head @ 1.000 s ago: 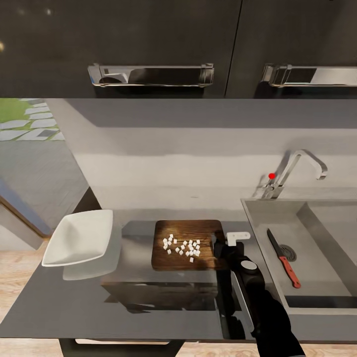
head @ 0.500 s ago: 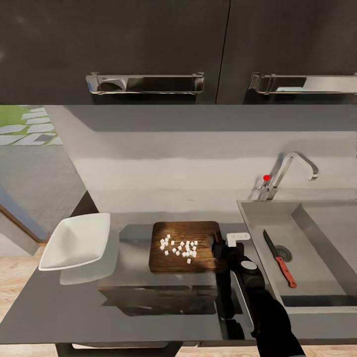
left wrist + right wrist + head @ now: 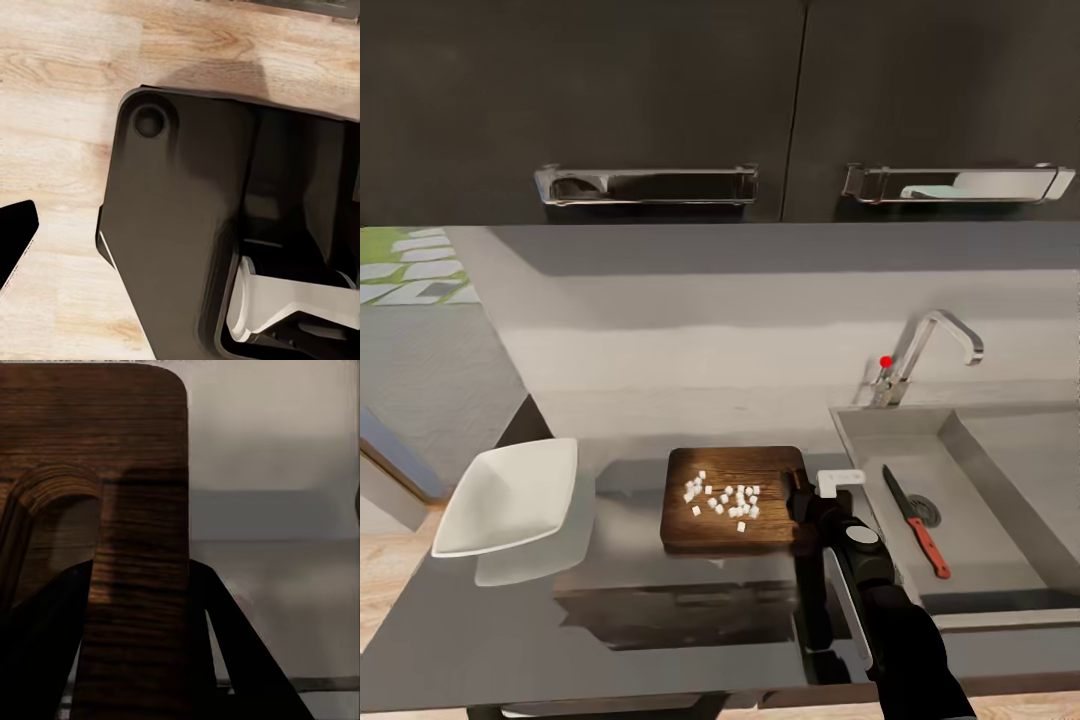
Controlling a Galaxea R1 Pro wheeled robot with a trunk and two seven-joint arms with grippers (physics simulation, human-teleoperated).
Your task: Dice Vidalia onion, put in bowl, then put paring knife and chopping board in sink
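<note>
a: wooden chopping board (image 3: 735,497) is held just above the grey countertop (image 3: 660,620), and the diced onion (image 3: 722,499) is in a loose heap on its middle. the right gripper (image 3: 801,499) is at the board's edge on the sink side, and in the right wrist view the two dark fingers (image 3: 232,637) stand on both sides of the board's end (image 3: 135,547), so i judge they are clamped on it.

b: so the step is to carry the pieces to the bowl (image 3: 510,497)?

a: i think so. the bowl is empty and sits near the left end of the counter, well apart from the board. best is to keep the board level while it travels, then tilt it slowly over the bowl, so the cubes slide in and do not scatter.

b: and the knife?

a: the paring knife (image 3: 912,522) already lies in the sink (image 3: 980,480), beside the round drain, so only the board is left for there.

b: what stands in the way?

a: nothing between board and bowl that i can see. the faucet (image 3: 925,350) with its red knob is behind the sink, out of the path. the left gripper's fingers i cannot tell; the left wrist view shows the robot's dark base (image 3: 187,225) over a wood floor (image 3: 60,112).
</note>
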